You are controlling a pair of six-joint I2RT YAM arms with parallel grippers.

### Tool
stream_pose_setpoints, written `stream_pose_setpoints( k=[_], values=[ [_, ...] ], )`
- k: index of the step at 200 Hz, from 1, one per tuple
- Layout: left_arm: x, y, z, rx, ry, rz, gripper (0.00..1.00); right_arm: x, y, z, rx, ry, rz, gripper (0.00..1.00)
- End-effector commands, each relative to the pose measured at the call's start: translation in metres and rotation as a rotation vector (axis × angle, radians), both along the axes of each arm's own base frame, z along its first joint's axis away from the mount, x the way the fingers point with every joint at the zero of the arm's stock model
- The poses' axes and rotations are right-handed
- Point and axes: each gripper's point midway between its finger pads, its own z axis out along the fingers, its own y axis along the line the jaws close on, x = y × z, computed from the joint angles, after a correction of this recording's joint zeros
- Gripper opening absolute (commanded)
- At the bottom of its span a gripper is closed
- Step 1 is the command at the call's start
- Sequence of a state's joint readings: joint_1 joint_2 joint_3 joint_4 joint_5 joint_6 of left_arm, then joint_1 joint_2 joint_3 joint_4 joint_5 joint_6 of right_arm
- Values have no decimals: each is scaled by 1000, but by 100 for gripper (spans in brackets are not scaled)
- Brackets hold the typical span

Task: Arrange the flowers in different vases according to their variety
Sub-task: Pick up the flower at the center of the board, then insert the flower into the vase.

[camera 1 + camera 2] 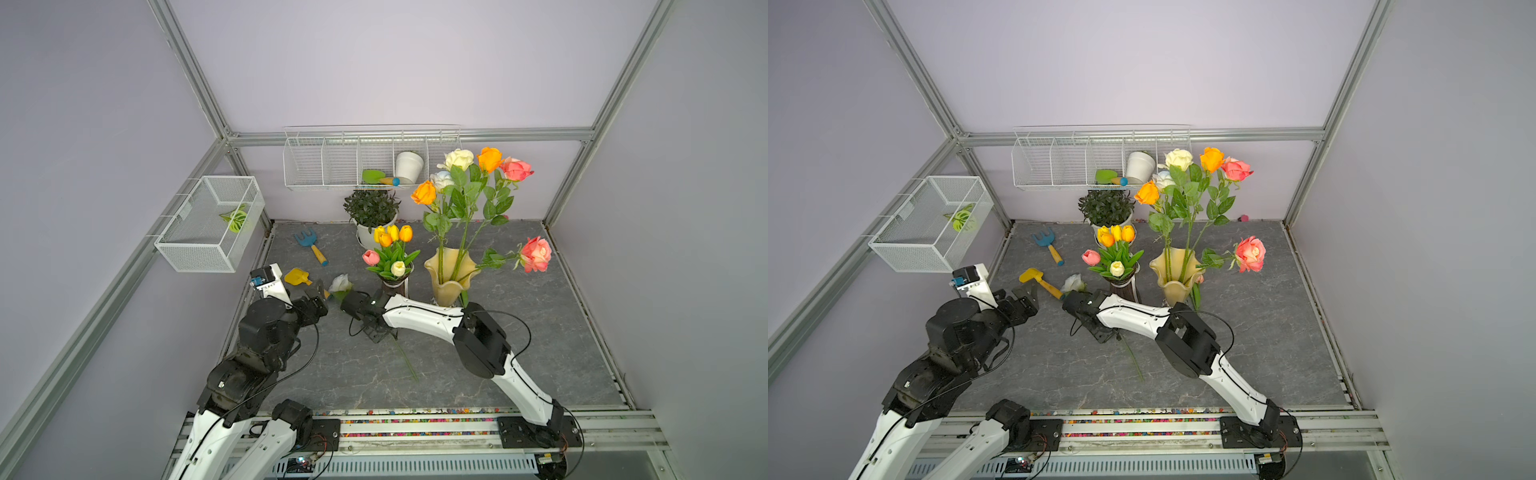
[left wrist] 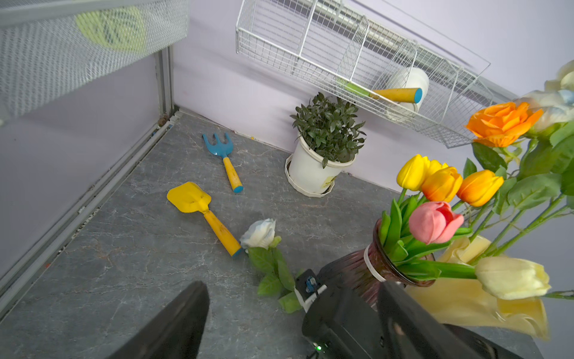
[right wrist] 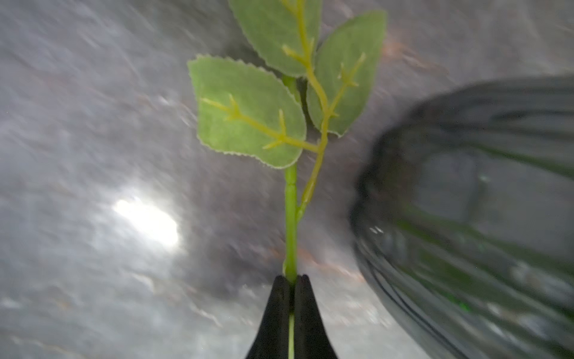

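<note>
Nearest to us, the bare end of a green stem (image 1: pixel 408 363) lies on the grey counter (image 1: pixel 519 332) and runs back under the right arm. The right gripper (image 3: pixel 290 279) is pinched closed on that stem just below its leaves; in both top views it sits low, in front of the purple vase (image 1: pixel 392 286). The stem belongs to a white rose (image 1: pixel 340 282), whose bloom rests just beside the tip of a yellow shovel's (image 2: pixel 189 197) handle. We cannot tell whether the bloom touches the counter.

To the left of the rose, the left gripper (image 1: pixel 318 291) hangs with its jaws wide apart and nothing between them.

Behind the right gripper, the purple vase holds the tulips (image 1: pixel 390 249): yellow, orange, pink and cream. Just to its right stands the yellow vase (image 1: pixel 449 278), holding the tall roses (image 1: pixel 469 174) in cream, orange, pink and pale blue. One pink rose (image 1: pixel 536 253) leans far out to the right.

Further back on the left lies a blue rake (image 1: pixel 305 239). A leafy potted plant (image 1: pixel 372 205) stands against the back wall behind the tulips. Above it, a wire shelf (image 1: pixel 324 162) carries a white pot (image 1: pixel 409 166) and a green trowel (image 1: pixel 374 176). A mesh basket (image 1: pixel 199 249) on the left wall holds a single leaf (image 1: pixel 235 218).
</note>
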State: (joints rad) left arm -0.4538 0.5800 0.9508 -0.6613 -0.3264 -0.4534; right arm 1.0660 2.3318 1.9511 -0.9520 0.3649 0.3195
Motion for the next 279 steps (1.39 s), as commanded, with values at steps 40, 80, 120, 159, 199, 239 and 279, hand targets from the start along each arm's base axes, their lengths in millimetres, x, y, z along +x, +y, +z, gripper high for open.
stream_pose_setpoints(
  k=[40,80,120,159,199,239,279],
  values=[
    [-40,46,65,-30,-250,141,89,-22,22,125,166,-223,153,0],
    [-76,70,85,-63,-376,179,89,-33,30,178,231,-319,187,0],
    [-101,74,97,-63,-459,134,89,-37,35,255,382,-449,207,0],
    [-113,71,106,-79,-533,90,89,-51,33,341,559,-588,247,0],
    [-111,64,105,-75,-545,57,90,-66,4,437,716,-790,247,0],
    [-87,32,99,-65,-506,-63,90,-55,-53,513,708,-1089,133,0],
    [-38,-30,78,-24,-360,-278,89,9,-101,505,673,-1102,-13,0]
  ],
)
